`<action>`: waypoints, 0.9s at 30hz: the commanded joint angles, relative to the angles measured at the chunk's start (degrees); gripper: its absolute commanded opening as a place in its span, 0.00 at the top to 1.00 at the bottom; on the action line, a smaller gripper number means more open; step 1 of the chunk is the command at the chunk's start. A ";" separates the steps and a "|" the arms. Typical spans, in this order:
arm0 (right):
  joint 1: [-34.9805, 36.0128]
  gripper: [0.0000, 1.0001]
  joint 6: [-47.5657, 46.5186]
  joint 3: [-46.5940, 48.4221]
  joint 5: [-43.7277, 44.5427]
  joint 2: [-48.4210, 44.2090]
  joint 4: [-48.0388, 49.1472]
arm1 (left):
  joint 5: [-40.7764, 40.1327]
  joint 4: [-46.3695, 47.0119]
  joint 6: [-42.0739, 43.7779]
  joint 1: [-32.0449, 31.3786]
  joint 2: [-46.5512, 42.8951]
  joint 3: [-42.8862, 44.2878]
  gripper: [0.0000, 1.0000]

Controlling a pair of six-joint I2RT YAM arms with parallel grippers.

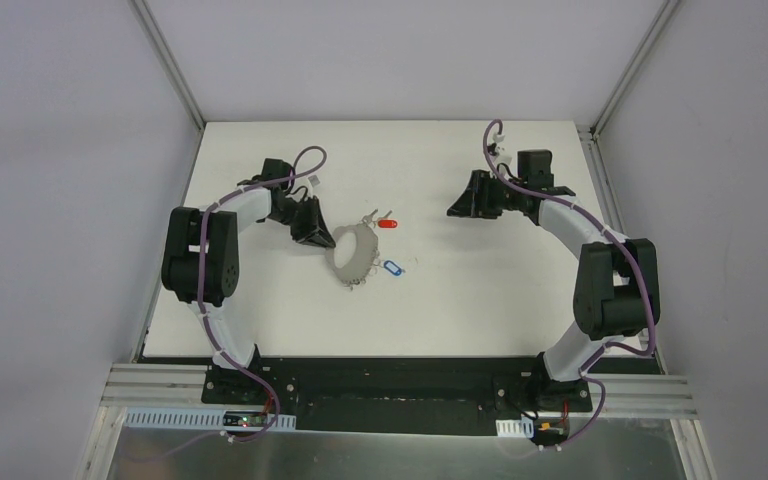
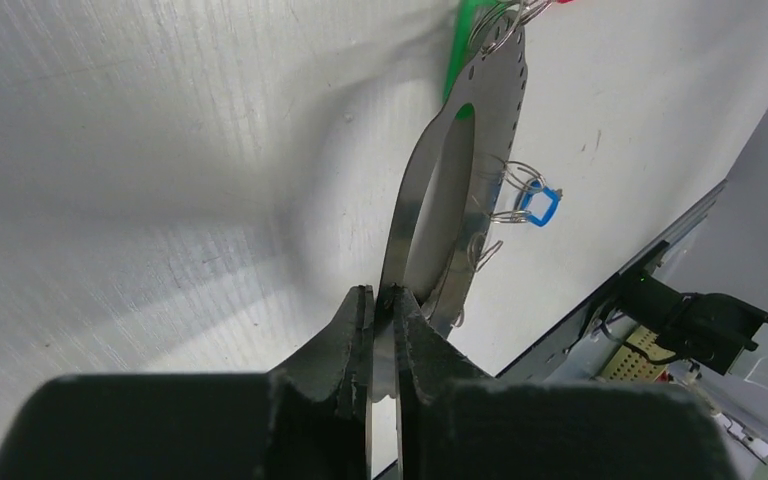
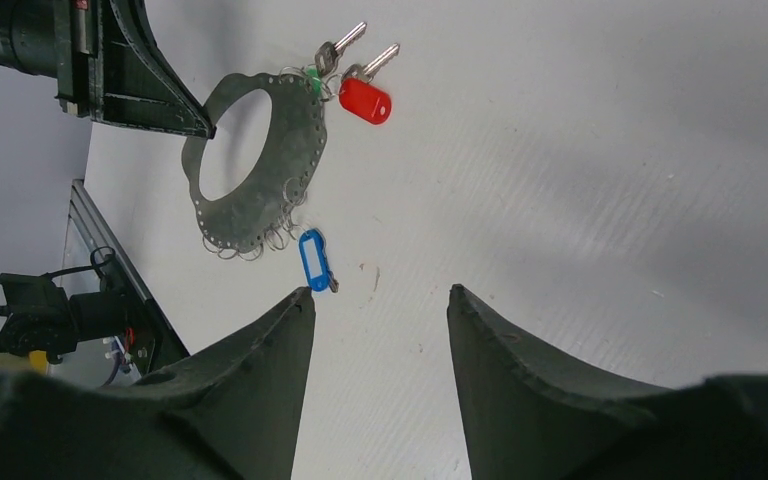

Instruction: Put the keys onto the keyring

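The keyring (image 1: 343, 262) is a flat grey perforated metal ring left of the table's middle. My left gripper (image 1: 324, 241) is shut on its left rim and holds it tilted up on edge. In the left wrist view the jaws (image 2: 384, 297) pinch the ring (image 2: 500, 90). A red-tagged key (image 1: 388, 223) and a green-tagged key (image 3: 312, 80) sit at the ring's far end. The blue-tagged key (image 1: 392, 267) lies on the table beside small wire loops on the rim; I cannot tell whether it is attached. My right gripper (image 1: 457, 208) is open and empty, to the ring's right, with the blue tag (image 3: 312, 260) well away from it.
The white table (image 1: 500, 290) is walled by grey panels. A black base rail (image 1: 400, 385) with electronics runs along the near edge. The left gripper (image 3: 150, 85) shows at the top left of the right wrist view, on the ring (image 3: 302, 130).
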 commanded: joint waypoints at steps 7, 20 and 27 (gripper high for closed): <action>-0.46 0.45 -5.57 -1.16 1.49 -5.70 -3.94 | -6.54 -2.07 -1.50 0.96 1.58 9.34 1.00; -0.50 0.45 -7.93 -7.15 1.92 -13.09 -5.79 | -14.08 -5.02 1.86 1.05 1.29 9.79 0.85; -0.50 0.41 -8.85 -8.29 3.91 -18.59 -7.59 | -16.13 -9.06 6.37 1.95 -2.47 8.91 0.63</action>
